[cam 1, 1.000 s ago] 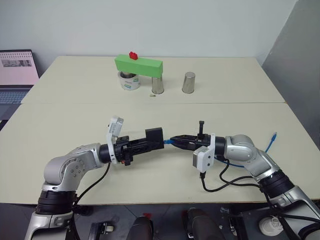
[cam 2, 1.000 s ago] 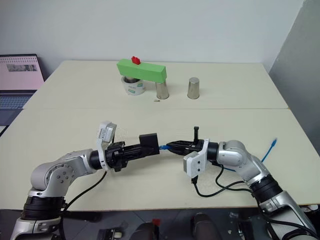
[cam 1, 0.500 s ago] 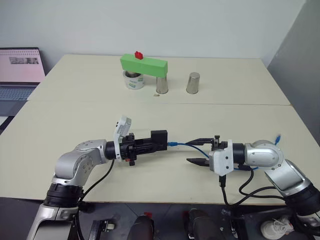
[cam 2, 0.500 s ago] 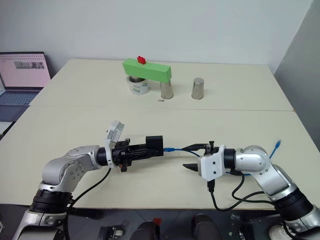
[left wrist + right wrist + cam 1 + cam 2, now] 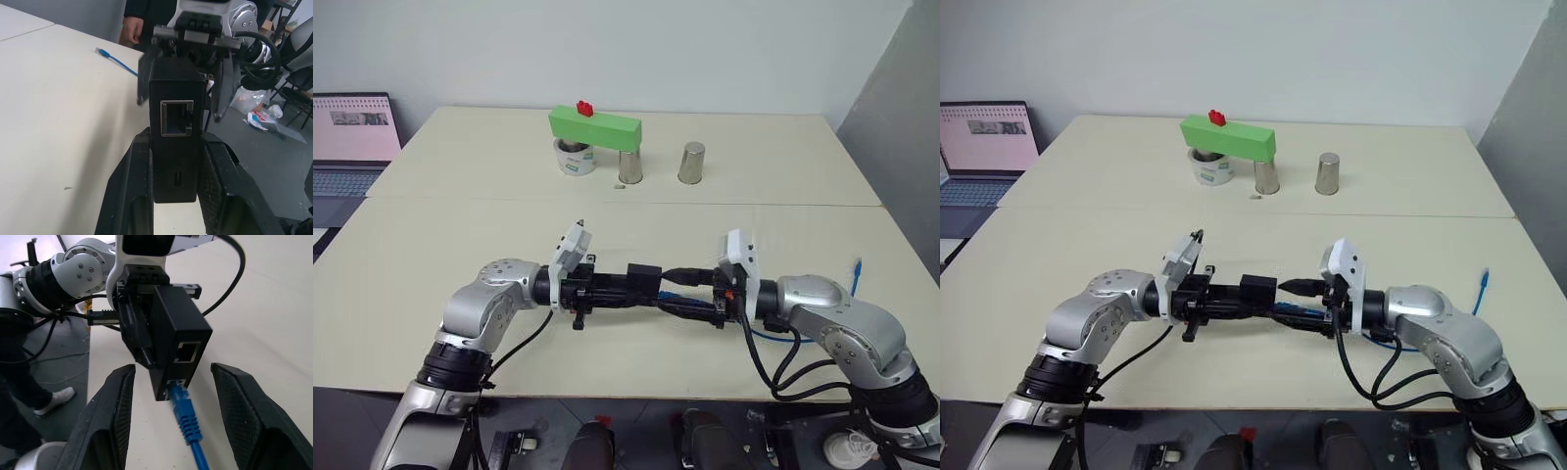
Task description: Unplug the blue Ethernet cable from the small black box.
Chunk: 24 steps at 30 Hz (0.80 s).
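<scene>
The small black box (image 5: 643,274) hangs above the table (image 5: 440,230), with my left gripper (image 5: 631,286) shut on its sides. In the left wrist view the box (image 5: 176,132) sits between my two fingers (image 5: 129,191) with an empty port facing the camera. The blue Ethernet cable (image 5: 185,411) has its plug in the box's (image 5: 178,340) lower port. My right gripper (image 5: 173,368) is open, with one finger on each side of the plug, touching neither plug nor box. The cable's far end (image 5: 855,269) lies on the table at the right.
At the back, a green block (image 5: 594,124) rests across a tape roll (image 5: 573,158) and a steel cup (image 5: 627,166). A second steel cup (image 5: 691,163) stands to its right. A laptop (image 5: 352,137) sits at far left. A person (image 5: 139,19) stands beyond the table edge.
My right gripper let go of the cable near the plug, opened, drew off to the right, rolled over and came back around the plug. The left gripper rolled the box.
</scene>
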### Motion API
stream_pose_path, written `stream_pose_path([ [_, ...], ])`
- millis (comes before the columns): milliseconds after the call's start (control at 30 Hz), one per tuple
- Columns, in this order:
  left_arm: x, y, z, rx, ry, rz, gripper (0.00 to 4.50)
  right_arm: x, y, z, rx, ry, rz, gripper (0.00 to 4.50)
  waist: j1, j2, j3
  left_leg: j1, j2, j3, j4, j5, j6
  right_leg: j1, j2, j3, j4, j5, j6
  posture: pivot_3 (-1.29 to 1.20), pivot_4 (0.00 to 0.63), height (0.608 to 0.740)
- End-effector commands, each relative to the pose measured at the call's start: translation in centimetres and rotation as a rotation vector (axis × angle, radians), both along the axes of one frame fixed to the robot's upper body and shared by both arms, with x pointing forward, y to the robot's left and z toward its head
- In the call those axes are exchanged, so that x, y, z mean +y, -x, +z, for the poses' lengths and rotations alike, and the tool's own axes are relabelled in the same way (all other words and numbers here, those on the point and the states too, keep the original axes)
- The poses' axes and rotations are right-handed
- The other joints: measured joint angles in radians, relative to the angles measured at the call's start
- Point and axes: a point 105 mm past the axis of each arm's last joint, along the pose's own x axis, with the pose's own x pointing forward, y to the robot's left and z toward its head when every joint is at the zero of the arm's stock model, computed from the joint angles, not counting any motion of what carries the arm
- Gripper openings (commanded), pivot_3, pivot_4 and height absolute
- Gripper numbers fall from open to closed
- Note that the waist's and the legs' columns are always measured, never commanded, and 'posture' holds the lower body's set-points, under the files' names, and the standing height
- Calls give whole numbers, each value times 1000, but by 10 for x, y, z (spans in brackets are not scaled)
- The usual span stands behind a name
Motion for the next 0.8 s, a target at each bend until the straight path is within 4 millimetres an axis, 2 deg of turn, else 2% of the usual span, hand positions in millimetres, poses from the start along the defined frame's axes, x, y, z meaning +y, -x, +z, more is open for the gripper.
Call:
stream_pose_path([
  [33, 2, -2, 9, -43, 21, 8, 798, 1, 3, 10, 1, -25, 32, 2597, 0, 0, 0, 0, 0, 0, 0, 0, 0, 0, 0, 0, 0, 0, 0, 0, 150, 740],
  [300, 5, 1, 4, -45, 12, 13, 798, 1, -5, 6, 15, -28, 11, 2597, -1, 0, 0, 0, 0, 0, 0, 0, 0, 0, 0, 0, 1, 0, 0, 0, 150, 740],
  [400, 5, 1, 4, -54, 10, 13, 798, -2, -6, 5, 15, -16, 14, 2111, -1, 0, 0, 0, 0, 0, 0, 0, 0, 0, 0, 0, 0, 0, 0, 0, 150, 740],
  [533, 6, 1, 3, -62, 6, 12, 798, -4, -9, 5, 14, -8, 14, 1038, -1, 0, 0, 0, 0, 0, 0, 0, 0, 0, 0, 0, 0, 0, 0, 0, 150, 740],
  [667, 6, 0, 4, -62, 16, 17, 798, -4, -9, 5, 2, 4, 25, 157, -1, 0, 0, 0, 0, 0, 0, 0, 0, 0, 0, 0, 1, 0, 0, 0, 150, 740],
  [700, 6, -1, 4, -63, 17, 18, 798, -4, -9, 5, 0, 6, 28, 23, -1, 0, 0, 0, 0, 0, 0, 0, 0, 0, 0, 0, 1, 0, 0, 0, 150, 740],
  [800, 5, -1, 4, -61, 23, 21, 798, -3, -8, 5, -3, 8, 37, 21, -1, 0, 0, 0, 0, 0, 0, 0, 0, 0, 0, 0, 0, 0, 0, 0, 150, 740],
])
